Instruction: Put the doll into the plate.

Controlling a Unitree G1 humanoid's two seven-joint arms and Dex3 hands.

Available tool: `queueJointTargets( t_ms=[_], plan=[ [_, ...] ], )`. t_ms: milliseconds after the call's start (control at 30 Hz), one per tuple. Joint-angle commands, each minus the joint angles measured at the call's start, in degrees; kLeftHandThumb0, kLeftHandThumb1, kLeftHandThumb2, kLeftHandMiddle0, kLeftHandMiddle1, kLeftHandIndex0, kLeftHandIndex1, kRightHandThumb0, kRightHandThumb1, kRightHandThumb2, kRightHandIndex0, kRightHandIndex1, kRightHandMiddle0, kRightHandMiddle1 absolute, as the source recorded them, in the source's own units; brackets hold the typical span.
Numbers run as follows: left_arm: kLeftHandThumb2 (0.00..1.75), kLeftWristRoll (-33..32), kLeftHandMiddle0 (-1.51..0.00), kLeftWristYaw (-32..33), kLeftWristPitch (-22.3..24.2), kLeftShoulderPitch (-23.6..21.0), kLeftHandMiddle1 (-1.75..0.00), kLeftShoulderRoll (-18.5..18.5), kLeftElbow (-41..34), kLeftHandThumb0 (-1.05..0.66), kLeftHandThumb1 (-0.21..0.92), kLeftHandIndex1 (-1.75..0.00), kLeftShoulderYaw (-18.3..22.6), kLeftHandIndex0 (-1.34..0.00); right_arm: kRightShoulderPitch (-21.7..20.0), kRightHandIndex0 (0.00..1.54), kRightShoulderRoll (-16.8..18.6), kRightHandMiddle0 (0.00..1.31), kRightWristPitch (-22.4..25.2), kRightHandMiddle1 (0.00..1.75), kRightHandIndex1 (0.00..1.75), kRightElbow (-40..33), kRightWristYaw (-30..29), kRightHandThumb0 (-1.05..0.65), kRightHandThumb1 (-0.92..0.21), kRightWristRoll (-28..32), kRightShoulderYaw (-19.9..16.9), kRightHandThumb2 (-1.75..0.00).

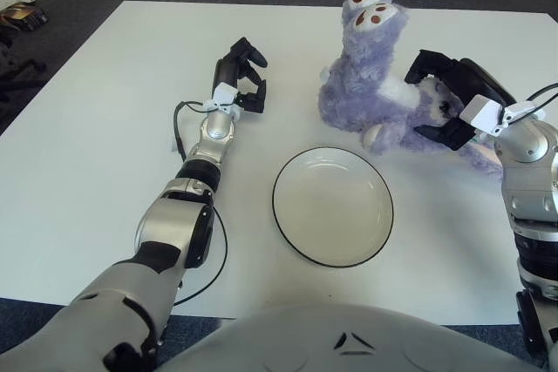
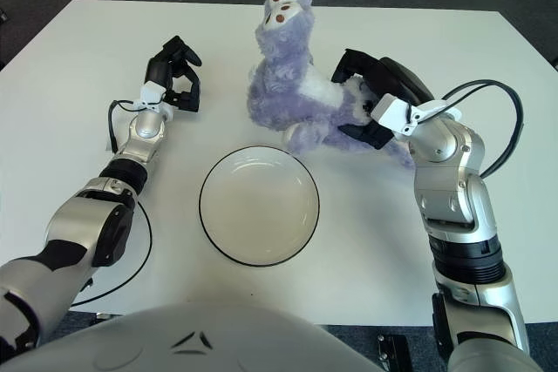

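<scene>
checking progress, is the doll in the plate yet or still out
Still out. The purple doll is above the table behind the empty plate, gripped by the right hand. The left hand shows left of it.

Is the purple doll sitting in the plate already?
No, the purple doll is above the table behind the plate, gripped by the right hand, and the plate holds nothing.

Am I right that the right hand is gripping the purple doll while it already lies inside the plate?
Not quite: the right hand does grip the purple doll, but the doll is above the table beyond the plate, not inside it, as the left eye view shows.
</scene>
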Motion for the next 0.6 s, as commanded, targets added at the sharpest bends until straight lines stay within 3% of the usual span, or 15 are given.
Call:
queueJointTargets(
  t_ms=[0, 400, 567],
  plan=[
    [1.59, 0.4, -0.78, 0.5, 0.4, -1.0, -1.71, 0.0, 0.4, 0.00, 0.07, -1.75, 0.0, -0.59, -1.7, 0.92, -0.3, 0.69, 1.3, 1.75, 1.68, -1.7, 0.6, 0.00, 0.08, 1.5, -0.6, -1.75],
    [1.61, 1.8, -0.83, 1.9, 0.7, -1.5, -1.66, 0.3, 0.9, 0.00, 0.04, -1.75, -0.6, -0.60, -2.9, 0.92, -0.1, 0.69, 6.1, 1.75, 1.68, -5.7, 2.9, 0.00, 0.08, 3.8, 0.8, -1.75],
    [1.61, 2.5, -0.87, 2.4, 1.7, -1.7, -1.60, 0.3, 0.8, 0.00, 0.02, -1.75, -1.0, -0.62, -3.0, 0.91, -0.5, 0.69, 5.1, 1.75, 1.70, -6.5, 2.7, 0.00, 0.08, 3.7, 1.7, -1.75]
  ],
)
